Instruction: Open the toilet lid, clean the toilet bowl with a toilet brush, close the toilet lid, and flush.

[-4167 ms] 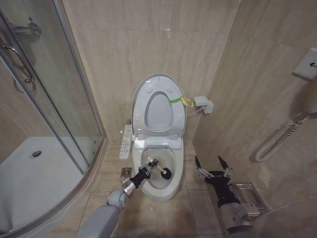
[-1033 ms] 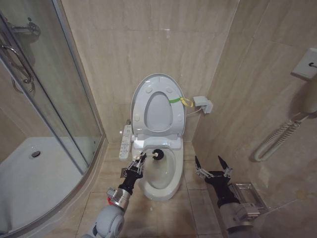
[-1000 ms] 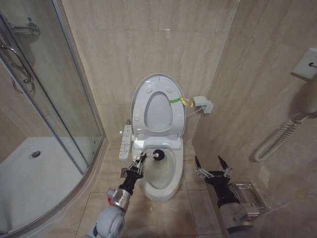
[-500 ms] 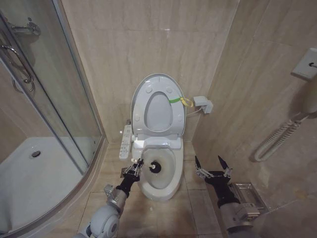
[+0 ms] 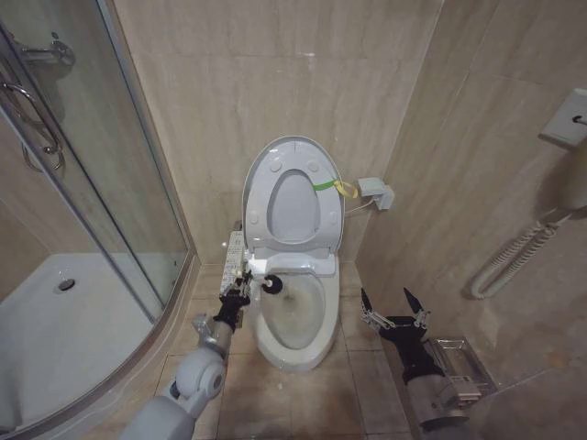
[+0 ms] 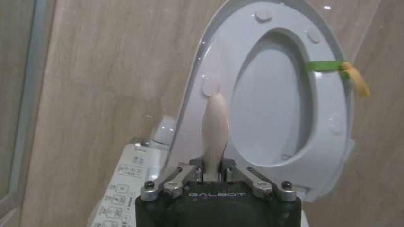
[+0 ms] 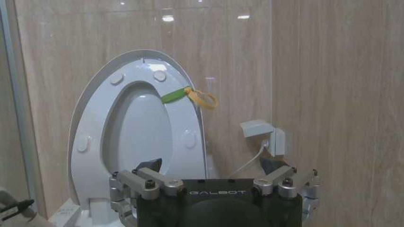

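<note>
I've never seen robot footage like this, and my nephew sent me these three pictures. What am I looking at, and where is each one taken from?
This is a wheeled robot with two arms, cleaning a bathroom toilet. The wide picture comes from a camera on its head, looking down. The other two come from cameras on its wrists, so the black metal at their lower edge is the robot's own gripper.

The toilet lid stands open against the wall, a yellow-green band tied at its edge. The left gripper is shut on the toilet brush, whose black head sits at the back left of the toilet bowl. In the left wrist picture, the pale stick between the fingers is the brush handle. The right gripper waits open beside the bowl, holding nothing.
</note>
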Available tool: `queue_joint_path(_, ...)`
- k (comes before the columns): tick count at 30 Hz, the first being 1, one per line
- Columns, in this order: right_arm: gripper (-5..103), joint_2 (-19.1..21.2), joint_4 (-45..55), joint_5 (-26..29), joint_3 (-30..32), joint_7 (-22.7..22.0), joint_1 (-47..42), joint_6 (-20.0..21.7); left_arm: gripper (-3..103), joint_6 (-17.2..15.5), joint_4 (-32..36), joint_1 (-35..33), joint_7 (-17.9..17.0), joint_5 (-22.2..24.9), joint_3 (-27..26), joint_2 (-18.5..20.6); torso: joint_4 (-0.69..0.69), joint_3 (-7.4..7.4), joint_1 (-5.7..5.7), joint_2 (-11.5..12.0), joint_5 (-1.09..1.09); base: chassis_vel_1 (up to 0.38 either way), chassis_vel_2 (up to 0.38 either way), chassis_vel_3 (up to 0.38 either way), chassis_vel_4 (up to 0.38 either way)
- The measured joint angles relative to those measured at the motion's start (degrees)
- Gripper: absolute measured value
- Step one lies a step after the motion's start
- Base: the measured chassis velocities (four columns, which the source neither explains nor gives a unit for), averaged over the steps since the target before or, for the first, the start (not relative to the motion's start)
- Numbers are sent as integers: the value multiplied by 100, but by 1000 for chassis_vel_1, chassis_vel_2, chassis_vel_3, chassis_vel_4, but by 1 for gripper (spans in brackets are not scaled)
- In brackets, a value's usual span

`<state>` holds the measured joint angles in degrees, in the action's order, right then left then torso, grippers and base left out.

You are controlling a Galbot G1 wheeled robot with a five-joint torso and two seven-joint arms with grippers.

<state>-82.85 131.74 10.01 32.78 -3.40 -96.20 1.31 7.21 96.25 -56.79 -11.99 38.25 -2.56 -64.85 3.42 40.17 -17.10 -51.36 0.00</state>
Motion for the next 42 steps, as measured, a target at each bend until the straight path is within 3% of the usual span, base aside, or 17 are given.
queue_joint_path(6,100,0,0,0,0,0,0,0,17,143,-458,317,158,-74,-12,-148,2,0,0,0,0,0,0,0,0)
queue_joint_path(12,100,0,0,0,0,0,0,0,17,508,-1068,696,620,-145,-12,-282,1,0,0,0,0,0,0,0,0)
queue_joint_path(27,100,0,0,0,0,0,0,0,17,809,-1703,1070,1208,-130,21,-412,0,0,0,0,0,0,0,0,0)
queue_joint_path(30,100,0,0,0,0,0,0,0,17,807,-1666,1058,1252,-72,21,-392,1,0,0,0,0,0,0,0,0)
queue_joint_path(42,100,0,0,0,0,0,0,0,17,366,-423,463,1106,409,-17,65,0,-1,0,0,1,0,0,0,0)
